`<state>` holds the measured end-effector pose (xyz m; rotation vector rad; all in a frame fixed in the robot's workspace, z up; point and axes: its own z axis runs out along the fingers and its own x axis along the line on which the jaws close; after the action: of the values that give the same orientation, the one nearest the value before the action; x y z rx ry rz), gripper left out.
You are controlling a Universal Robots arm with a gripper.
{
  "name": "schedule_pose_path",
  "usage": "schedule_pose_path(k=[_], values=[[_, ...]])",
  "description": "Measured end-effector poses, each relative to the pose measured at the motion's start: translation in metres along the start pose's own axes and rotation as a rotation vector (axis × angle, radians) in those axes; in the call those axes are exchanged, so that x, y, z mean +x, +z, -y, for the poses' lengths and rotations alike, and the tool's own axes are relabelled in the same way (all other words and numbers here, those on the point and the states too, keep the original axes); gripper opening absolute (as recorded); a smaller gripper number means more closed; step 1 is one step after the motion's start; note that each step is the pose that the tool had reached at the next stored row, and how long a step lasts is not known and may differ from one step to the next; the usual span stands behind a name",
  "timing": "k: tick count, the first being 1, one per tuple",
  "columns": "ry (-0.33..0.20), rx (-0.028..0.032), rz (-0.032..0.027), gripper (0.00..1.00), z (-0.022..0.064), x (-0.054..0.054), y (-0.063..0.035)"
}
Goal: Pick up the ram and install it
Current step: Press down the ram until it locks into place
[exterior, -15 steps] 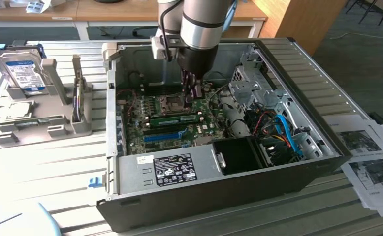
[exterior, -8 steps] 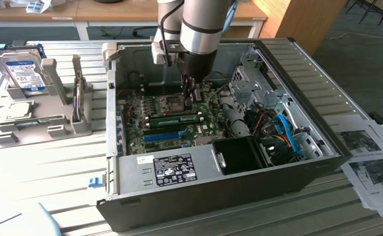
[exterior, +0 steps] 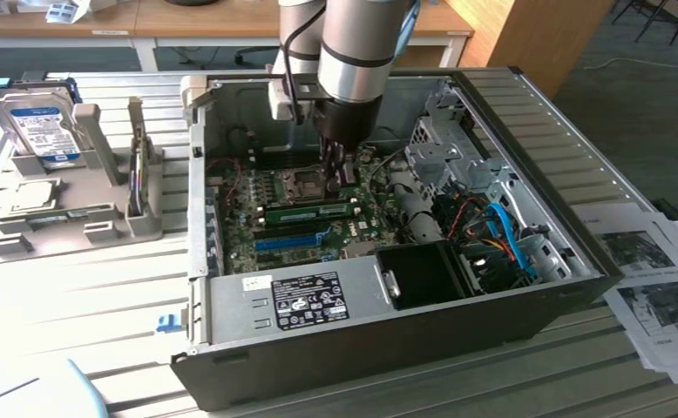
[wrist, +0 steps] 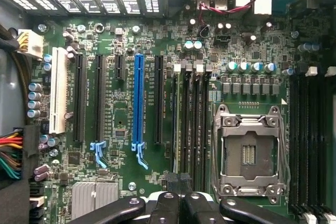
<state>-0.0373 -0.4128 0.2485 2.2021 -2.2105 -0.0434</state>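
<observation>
Jaws (exterior: pixel 339 178) pressed together above the memory slots (wrist: pixel 193 124), beside the CPU socket (wrist: pixel 249 150). The ram (exterior: pixel 310 211) lies seated in a motherboard (exterior: pixel 298 218) slot: installation appears essentially complete.

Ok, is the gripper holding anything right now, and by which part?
Cannot tell. The gripper is down inside the case, just above the green ram; whether it actually grips the stick isn't visible.
</observation>
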Motion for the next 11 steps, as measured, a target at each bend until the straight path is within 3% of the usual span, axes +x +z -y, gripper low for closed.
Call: schedule_pose_path(k=[11], values=[[0.0, -0.0001, -0.0002, 0.09, 0.0002, 0.0001, 0.0063]])
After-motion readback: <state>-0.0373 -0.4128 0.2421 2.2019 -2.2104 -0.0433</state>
